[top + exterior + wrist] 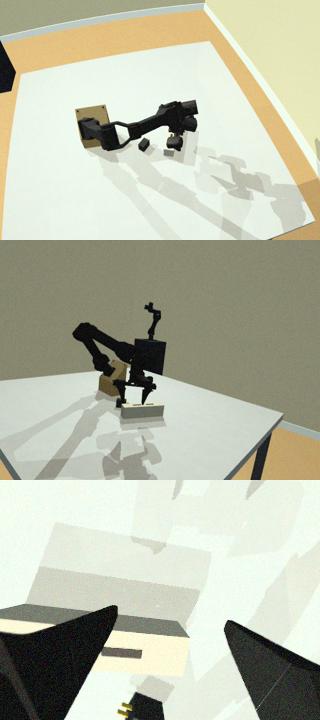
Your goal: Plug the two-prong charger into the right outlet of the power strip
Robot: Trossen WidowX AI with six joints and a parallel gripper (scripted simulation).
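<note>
The cream power strip (169, 152) (142, 411) (160, 655) lies on the white table (180, 77) (206, 415), with dark slots in its top face. The black two-prong charger (143, 144) (119, 403) (145, 707) lies on the table just beside the strip's left end, its gold prongs showing. My gripper (176, 134) (133, 396) (171, 617) is open and empty. It points down just above the strip's left part, one finger over the strip and the other out past its end near the charger. In the top view the wrist hides most of the strip.
The arm's tan wooden base block (94, 111) (109, 387) stands behind the charger. A black box with a small arm on it (151, 356) stands behind the table. The table's right edge (268, 428) drops to an orange floor.
</note>
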